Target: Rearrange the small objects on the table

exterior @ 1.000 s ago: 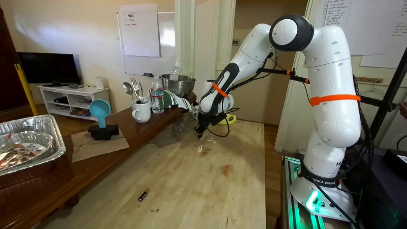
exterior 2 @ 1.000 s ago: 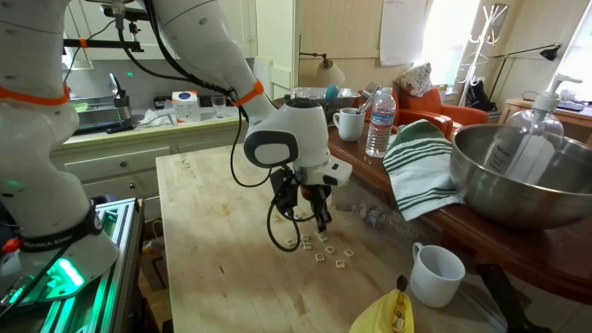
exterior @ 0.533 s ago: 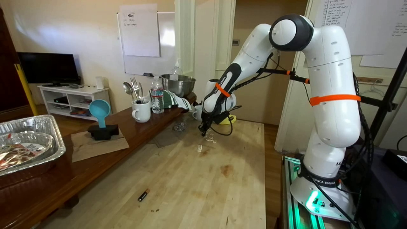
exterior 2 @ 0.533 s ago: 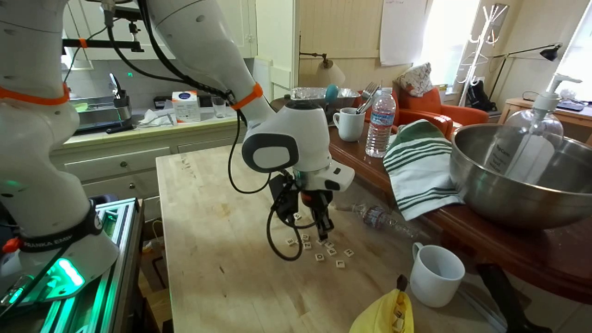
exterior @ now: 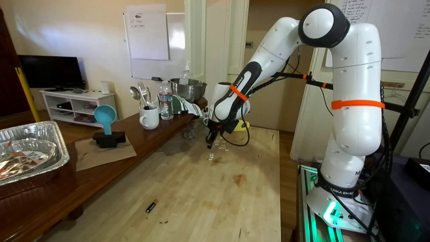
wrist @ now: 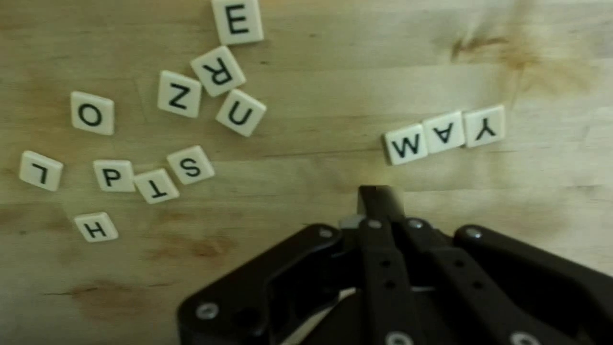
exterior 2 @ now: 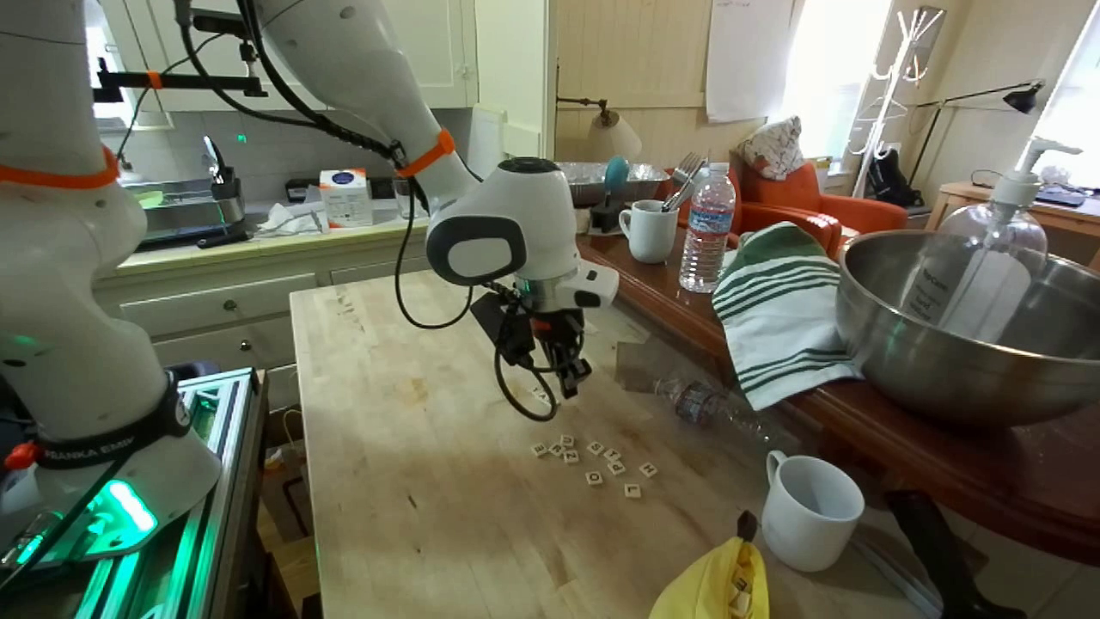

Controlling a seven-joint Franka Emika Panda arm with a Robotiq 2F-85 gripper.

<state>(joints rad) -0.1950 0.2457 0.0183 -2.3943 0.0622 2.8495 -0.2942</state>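
Observation:
Small white letter tiles lie on the pale-wood table (exterior: 188, 188). In the wrist view, three tiles, W (wrist: 406, 143), A (wrist: 443, 132) and Y (wrist: 484, 125), stand edge to edge in a slanted row. Several loose tiles, among them S (wrist: 190, 165), T (wrist: 156, 186), P (wrist: 114, 176) and U (wrist: 241, 113), are scattered on the left. My gripper (wrist: 381, 201) is shut, with no tile seen in it. It hangs above the table, its tips just below the W tile in the wrist view. In an exterior view the gripper (exterior 2: 571, 391) and its cable partly hide the row.
A yellow pouch (exterior 2: 718, 580) and a white mug (exterior 2: 812, 511) stand beyond the loose tiles. A clear bottle (exterior 2: 700, 404) lies by the dark bench. A battery (exterior: 152, 206) lies at the table's other end. The bench holds a water bottle (exterior 2: 709, 228) and a metal bowl (exterior 2: 962, 344).
My gripper first moved slightly toward the mug at the loose tiles, where a tile shifted the same way. It then rose and moved back toward the row of three.

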